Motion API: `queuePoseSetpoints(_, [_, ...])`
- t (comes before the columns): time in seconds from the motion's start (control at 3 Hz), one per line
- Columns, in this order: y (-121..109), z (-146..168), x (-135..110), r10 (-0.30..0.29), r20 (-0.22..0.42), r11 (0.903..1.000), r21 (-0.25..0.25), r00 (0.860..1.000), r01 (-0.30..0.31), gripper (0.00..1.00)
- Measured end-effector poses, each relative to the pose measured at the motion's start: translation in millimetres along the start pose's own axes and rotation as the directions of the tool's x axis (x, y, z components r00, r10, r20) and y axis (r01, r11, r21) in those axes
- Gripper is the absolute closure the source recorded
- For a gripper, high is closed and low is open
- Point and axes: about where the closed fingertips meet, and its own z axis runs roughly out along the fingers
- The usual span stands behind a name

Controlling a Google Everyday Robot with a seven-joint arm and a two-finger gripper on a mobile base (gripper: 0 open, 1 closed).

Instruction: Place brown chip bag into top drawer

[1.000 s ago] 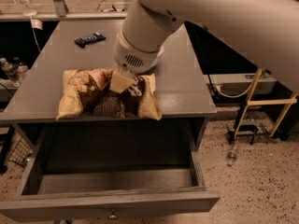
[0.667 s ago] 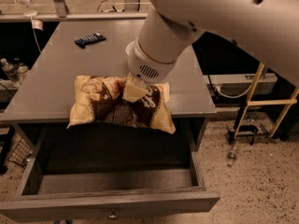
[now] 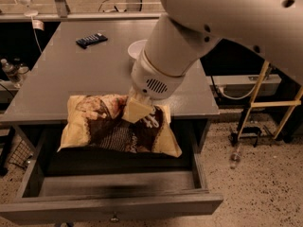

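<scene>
The brown chip bag is a large crinkled foil bag with a dark brown middle and tan-yellow ends. It hangs in the air over the table's front edge and the open top drawer. My gripper is shut on the bag's upper middle, with the white arm coming down from the upper right. The drawer is pulled out wide, its inside is dark, and a small knob shows on its front.
The grey table carries a small dark flat bar at the back left and a white bowl partly hidden behind my arm. A yellow-legged stand and a bottle on the floor are at the right.
My gripper has lifted the bag off the table and carried it forward, toward the front edge. The bag now hangs over the open drawer.
</scene>
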Motion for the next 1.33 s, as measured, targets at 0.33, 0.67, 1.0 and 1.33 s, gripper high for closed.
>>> queuePoseSetpoints(0.33, [23.4, 9.8, -17.5, -0.045, 0.038, 0.9955, -0.081, 0.998, 0.048, 1.00])
queuePoseSetpoints(0.67, [23.4, 9.8, -17.5, -0.045, 0.038, 0.9955, -0.081, 0.998, 0.048, 1.00])
queuePoseSetpoints(1.0, [26.5, 27.4, -13.3, -0.059, 0.049, 0.9962, -0.060, 0.997, 0.062, 1.00])
queuePoseSetpoints(1.33, [30.3, 66.3, -6.4, -0.088, 0.047, 0.9960, -0.008, 0.995, 0.088, 1.00])
